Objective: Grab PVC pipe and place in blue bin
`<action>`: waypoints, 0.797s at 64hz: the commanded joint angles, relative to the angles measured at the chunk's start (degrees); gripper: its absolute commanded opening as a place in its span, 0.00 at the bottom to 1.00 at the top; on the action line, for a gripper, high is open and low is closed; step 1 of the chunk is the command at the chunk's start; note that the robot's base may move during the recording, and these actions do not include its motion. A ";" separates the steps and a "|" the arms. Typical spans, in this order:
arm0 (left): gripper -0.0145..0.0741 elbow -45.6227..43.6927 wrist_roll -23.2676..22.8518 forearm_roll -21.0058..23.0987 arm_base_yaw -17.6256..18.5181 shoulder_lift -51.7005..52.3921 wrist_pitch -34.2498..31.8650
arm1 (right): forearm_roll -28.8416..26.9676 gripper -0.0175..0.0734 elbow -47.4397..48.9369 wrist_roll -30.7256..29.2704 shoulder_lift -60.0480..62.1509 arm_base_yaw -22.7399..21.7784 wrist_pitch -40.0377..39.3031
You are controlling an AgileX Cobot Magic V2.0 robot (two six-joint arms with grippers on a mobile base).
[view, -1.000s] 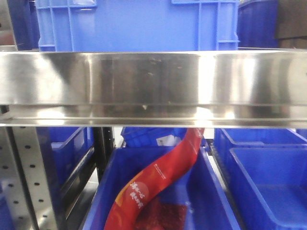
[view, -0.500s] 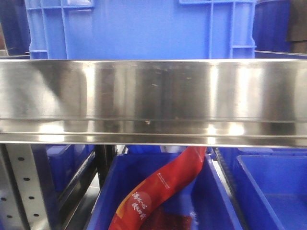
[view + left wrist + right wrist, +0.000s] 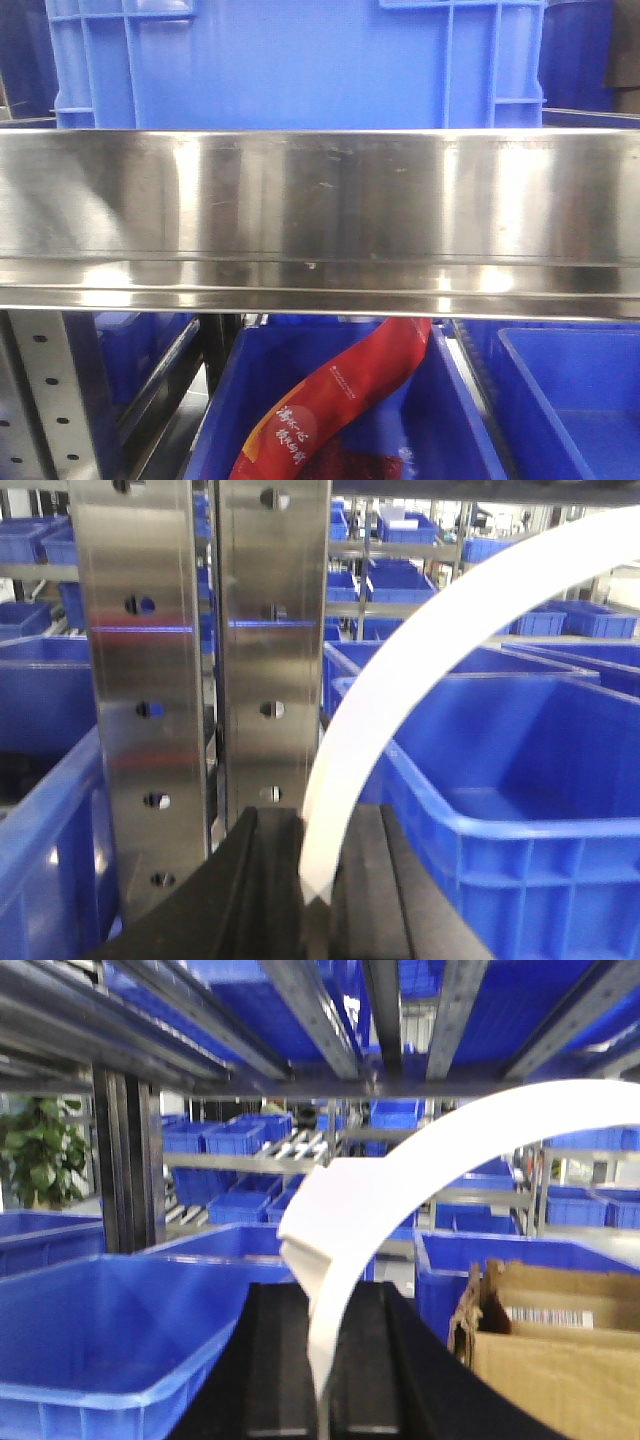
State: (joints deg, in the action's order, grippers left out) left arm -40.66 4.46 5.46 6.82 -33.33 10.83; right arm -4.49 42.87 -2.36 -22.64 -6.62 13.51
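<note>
Just left of the blue bin (image 3: 520,880), as the left wrist view frames it, the PVC pipe (image 3: 400,680) is pinched at its lower end between the pressed-together fingers of the left claw (image 3: 318,822). Its long axis rises from the claw and arches over toward the bin, and the free end runs out of frame above the bin's rim. We judge the coming move to be a short carry toward the bin, then a release over its open inside. On the side away from the bin, steel uprights (image 3: 150,680) stand close, leaving little room that way. The right claw (image 3: 320,1300) grips a similar white arch (image 3: 400,1160); we cannot tell whether it is the same piece. The front view shows neither claw.
</note>
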 commanded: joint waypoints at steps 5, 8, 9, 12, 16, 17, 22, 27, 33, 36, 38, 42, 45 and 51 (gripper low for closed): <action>0.04 0.05 -0.11 0.19 0.23 0.30 -2.80 | 0.34 0.01 -0.01 -0.29 -0.31 0.00 -4.35; 0.04 0.05 -0.11 0.19 0.23 -0.21 -2.80 | 0.34 0.01 -0.01 -0.29 -1.13 0.00 -4.92; 0.04 0.05 -0.11 0.19 0.23 -0.35 -2.80 | 0.34 0.01 -0.01 -0.29 -1.48 0.00 -4.93; 0.04 -0.07 -0.11 0.43 0.23 -0.94 -2.91 | 0.34 0.02 -0.01 -0.29 -2.94 0.00 -4.65; 0.04 -1.22 -0.11 1.16 0.23 -2.59 -2.06 | -0.67 0.02 0.80 -0.29 -5.72 0.00 -2.62; 0.04 -1.66 -0.11 1.27 0.23 -2.99 -1.13 | -1.26 0.02 1.16 -0.29 -6.39 0.00 -1.93; 0.04 -4.85 -0.11 1.65 0.86 -5.59 2.78 | -5.08 0.02 3.72 -0.29 -10.10 0.00 2.55; 0.04 -9.18 0.01 1.65 2.70 -9.27 5.18 | -6.28 0.02 7.45 -0.40 -14.64 1.25 7.36; 0.04 -14.24 0.45 1.65 7.02 -14.55 4.64 | -6.28 0.02 11.36 -4.13 -19.95 4.22 9.01; 0.04 -16.63 1.52 1.65 9.47 -17.29 3.61 | -6.28 0.02 13.18 -5.63 -23.00 6.71 8.89; 0.04 -18.19 1.53 1.65 11.12 -19.16 3.15 | -6.28 0.02 14.46 -5.89 -24.53 7.86 8.77; 0.04 -21.46 1.53 0.61 14.20 -23.70 1.96 | -6.28 0.02 17.41 -5.88 -29.20 11.43 8.77; 0.04 -25.02 1.53 -0.53 15.66 -27.31 1.42 | -6.28 0.02 20.55 -5.88 -32.99 14.16 8.77; 0.04 -31.57 1.39 -0.37 16.42 -34.02 1.29 | -6.28 0.02 25.91 -5.88 -40.60 18.68 8.77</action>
State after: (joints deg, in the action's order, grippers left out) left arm -66.93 5.95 5.27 22.20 -62.48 14.32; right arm -10.52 64.64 -7.49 -57.92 8.73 23.17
